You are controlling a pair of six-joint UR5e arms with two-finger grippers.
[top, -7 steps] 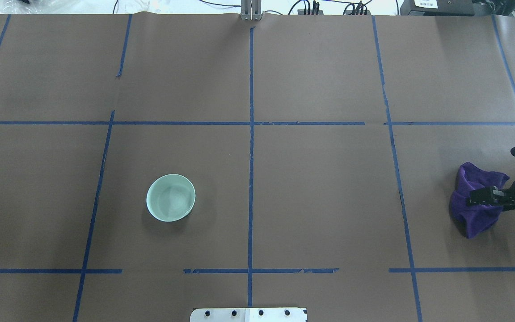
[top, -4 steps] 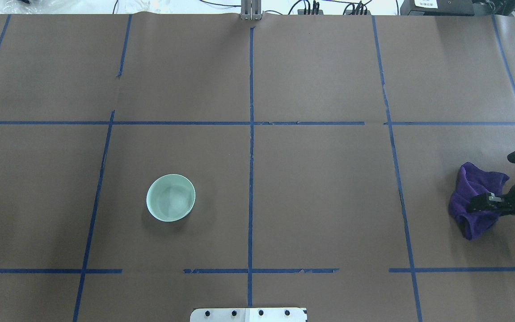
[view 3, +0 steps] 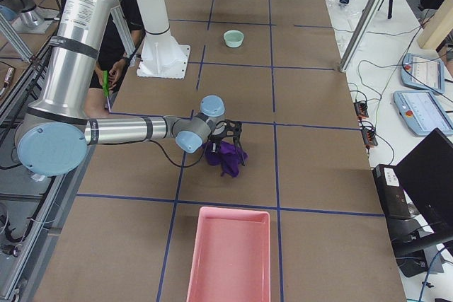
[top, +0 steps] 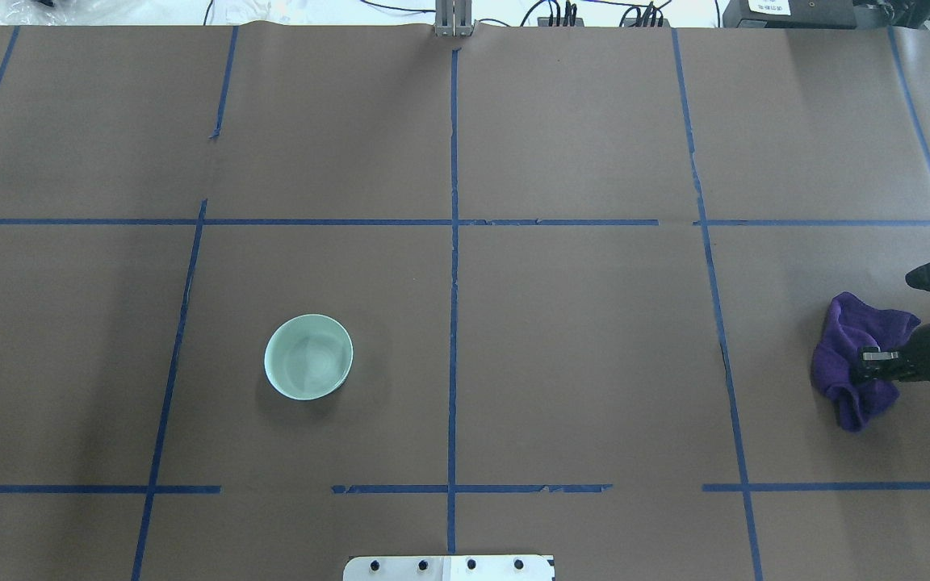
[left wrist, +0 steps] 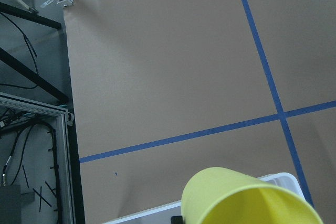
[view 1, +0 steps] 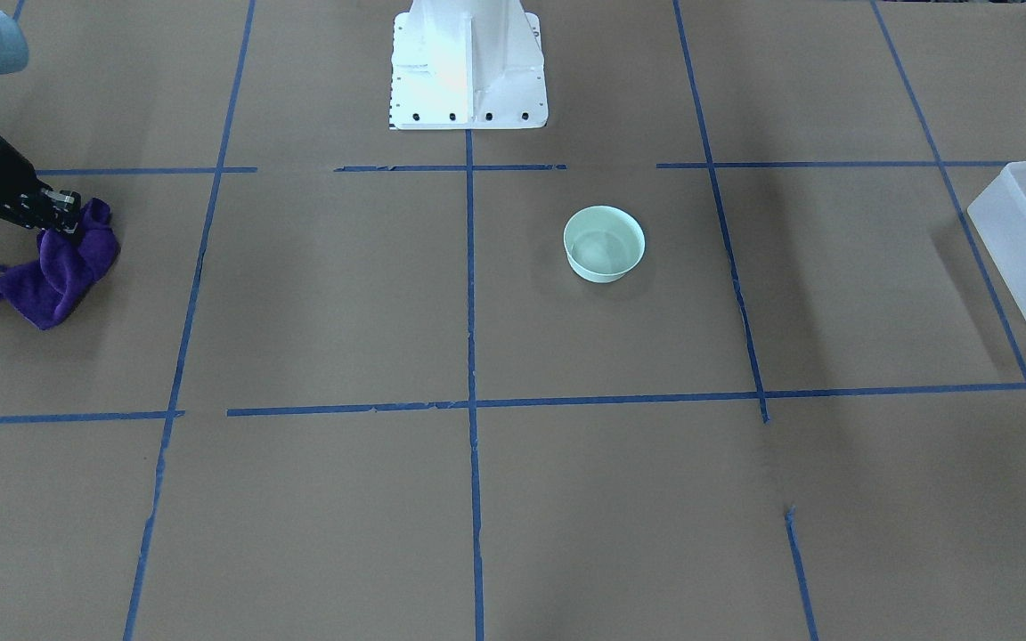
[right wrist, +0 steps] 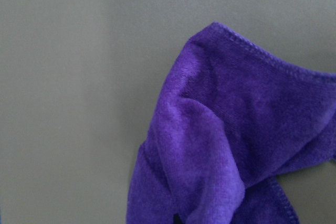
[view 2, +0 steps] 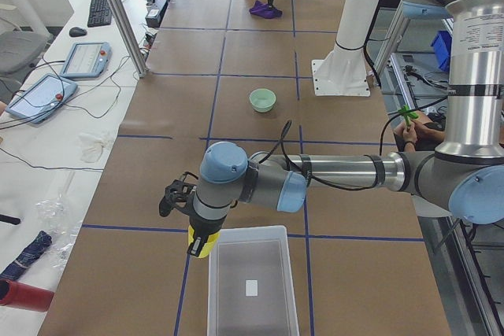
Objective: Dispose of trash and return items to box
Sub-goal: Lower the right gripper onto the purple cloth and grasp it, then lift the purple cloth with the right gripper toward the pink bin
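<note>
My left gripper [view 2: 195, 240] is shut on the yellow cup [view 2: 201, 249] and holds it just beside a corner of the frosted box [view 2: 214, 273]. The cup [left wrist: 247, 198] fills the bottom of the left wrist view, with the box's rim under it. The mint-green bowl [top: 308, 357] stands upright and alone on the brown paper; it also shows in the front view [view 1: 604, 242]. My right gripper [top: 870, 360] is closing on a purple cloth [top: 840, 375] at the table's far right. The cloth [right wrist: 236, 129] lies bunched under the gripper.
A pink tray [view 3: 230, 252] stands beyond the cloth at the right end of the table. The box [view 1: 1012, 258] sits at the left end. The robot's white base [view 1: 468, 62] is at the table's near-middle edge. Blue tape lines cross the paper.
The right gripper was open before and is now closing on the purple cloth. The bowl has not moved.
</note>
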